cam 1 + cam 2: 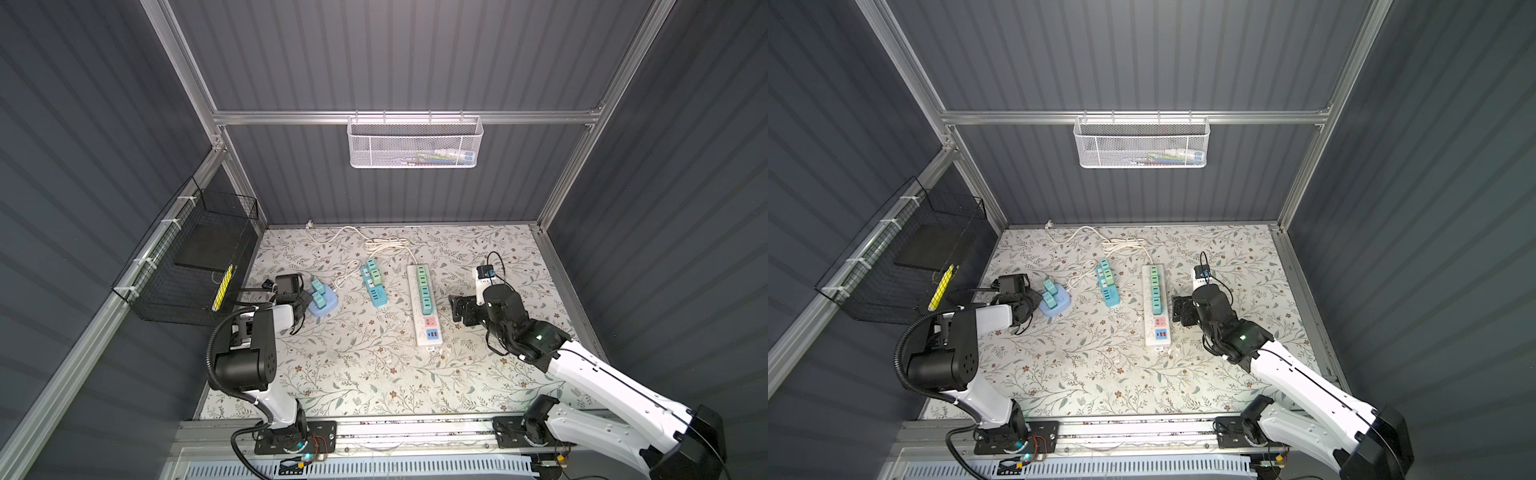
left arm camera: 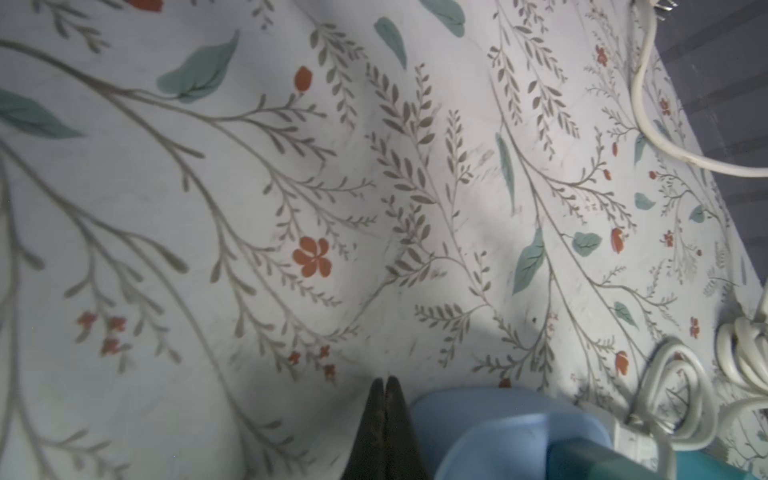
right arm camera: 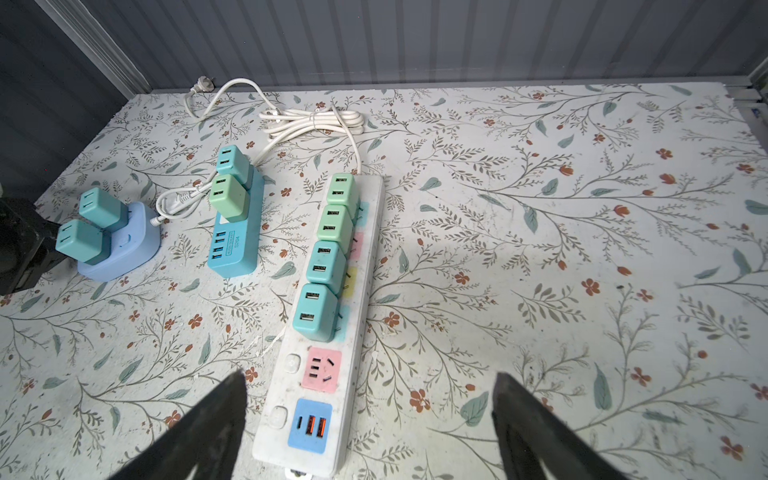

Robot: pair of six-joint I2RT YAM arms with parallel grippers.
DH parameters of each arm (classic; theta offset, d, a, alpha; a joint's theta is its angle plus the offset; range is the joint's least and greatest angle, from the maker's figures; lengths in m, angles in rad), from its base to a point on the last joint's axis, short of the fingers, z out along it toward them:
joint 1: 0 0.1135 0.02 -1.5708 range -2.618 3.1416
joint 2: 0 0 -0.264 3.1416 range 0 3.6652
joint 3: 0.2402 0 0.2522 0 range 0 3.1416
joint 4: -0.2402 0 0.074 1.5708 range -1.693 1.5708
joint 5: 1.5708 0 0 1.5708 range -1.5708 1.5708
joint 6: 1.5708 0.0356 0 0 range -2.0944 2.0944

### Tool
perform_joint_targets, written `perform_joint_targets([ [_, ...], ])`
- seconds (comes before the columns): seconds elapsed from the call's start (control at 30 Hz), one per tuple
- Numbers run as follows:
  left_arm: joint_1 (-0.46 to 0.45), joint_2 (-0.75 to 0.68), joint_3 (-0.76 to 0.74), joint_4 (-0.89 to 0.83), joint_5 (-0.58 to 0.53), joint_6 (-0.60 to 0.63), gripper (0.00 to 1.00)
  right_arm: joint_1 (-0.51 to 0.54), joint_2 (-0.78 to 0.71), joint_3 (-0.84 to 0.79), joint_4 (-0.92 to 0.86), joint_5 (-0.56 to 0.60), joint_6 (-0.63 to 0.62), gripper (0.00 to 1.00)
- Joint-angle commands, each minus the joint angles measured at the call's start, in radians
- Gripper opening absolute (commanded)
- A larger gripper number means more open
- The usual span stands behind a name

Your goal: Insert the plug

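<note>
the left gripper (image 2: pixel 386 380) is shown with its jaws pressed together, tip against tip, with nothing between them. in both top views it is located just beside the light-blue socket hub (image 1: pixel 330 300), on the hub's left side; contact with the hub cannot be confirmed.

the right gripper (image 3: pixel 369 373) is shown with its jaws spread wide and empty. in both top views it is located near the white power strip (image 3: pixel 291 386), to the right of that strip and apart from it. in the right wrist view the pink socket (image 3: pixel 321 370) and the blue usb panel (image 3: pixel 309 424) are framed between the two jaws.

eight cube-shaped charger plugs (image 3: pixel 318 307) are seated in sockets, and none is gripped:
- two teal units are fitted on the light-blue socket hub.
- one teal and one green unit are fitted on the teal power strip (image 3: pixel 235 253), which lies between the hub and the white power strip.
- two green and two teal units are fitted in a row on the white power strip.

the pink socket is uncovered, between the last teal unit and the blue usb panel.

all three outlets are laid on the floral bench (image 3: pixel 540 249). white cables (image 3: pixel 316 120) are coiled towards the rear wall.
</note>
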Motion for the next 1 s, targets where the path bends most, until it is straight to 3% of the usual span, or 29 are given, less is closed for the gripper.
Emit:
perform_joint_targets([
  [0.0, -0.006, 0.058, 0.031, 0.077, 0.121, 0.009, 0.00, -0.005, -0.013, 0.004, -0.027, 0.023, -0.006, 0.92],
  [0.37, -0.216, 0.118, 0.085, 0.107, 0.081, 0.033, 0.00, -0.007, -0.022, 0.013, -0.040, 0.036, -0.012, 0.93],
  [0.7, -0.294, 0.156, 0.091, 0.147, 0.066, 0.023, 0.00, -0.009, -0.034, 0.015, -0.053, 0.046, -0.015, 0.94],
  [0.83, -0.294, 0.089, 0.089, 0.074, 0.011, 0.067, 0.00, -0.014, -0.033, 0.019, -0.057, 0.058, -0.022, 0.94],
  [0.97, -0.295, -0.083, 0.086, -0.089, -0.098, 0.141, 0.00, -0.019, -0.047, 0.023, -0.050, 0.081, -0.029, 0.95],
])
